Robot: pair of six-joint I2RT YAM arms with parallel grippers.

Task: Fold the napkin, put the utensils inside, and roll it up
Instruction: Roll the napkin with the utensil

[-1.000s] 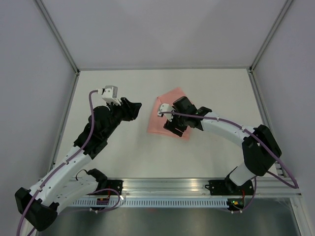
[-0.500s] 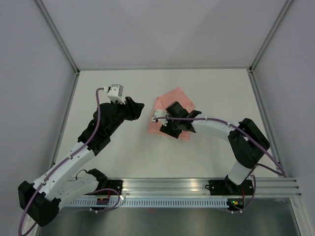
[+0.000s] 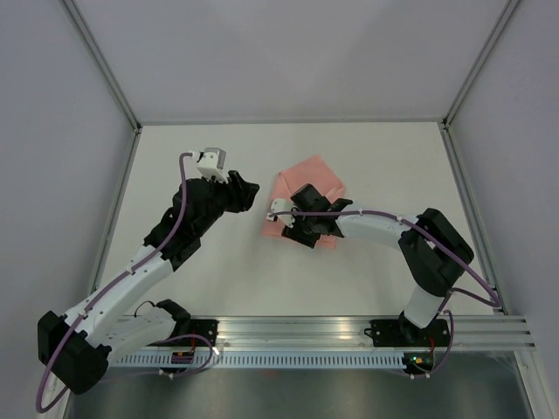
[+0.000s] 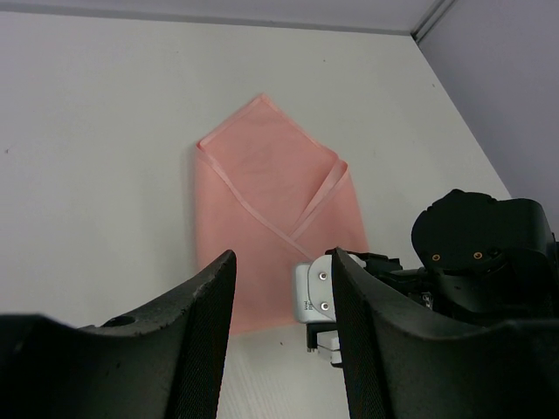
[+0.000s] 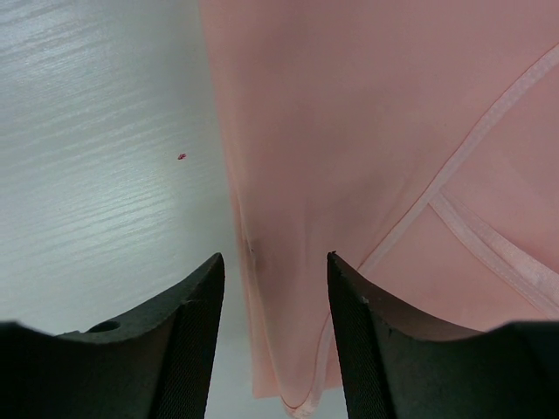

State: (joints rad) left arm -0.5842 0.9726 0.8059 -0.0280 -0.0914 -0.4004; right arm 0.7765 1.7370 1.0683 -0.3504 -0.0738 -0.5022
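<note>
Straddling the napkin's [image 5: 349, 131] near edge on the table [image 3: 376, 153], the right gripper [image 5: 272, 262] stands open, holding nothing; the left gripper [image 4: 282, 257], half-open and empty, hovers left of it. A shallow pinch could drag the folds loose.

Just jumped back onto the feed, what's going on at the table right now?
The pink napkin lies on the table, already folded, with flaps overlapping. The right gripper is low over it, jaws open astride one edge of the cloth, not yet pinching it. The left gripper hovers beside the napkin, open and empty. No utensil is visible in any view.
</note>
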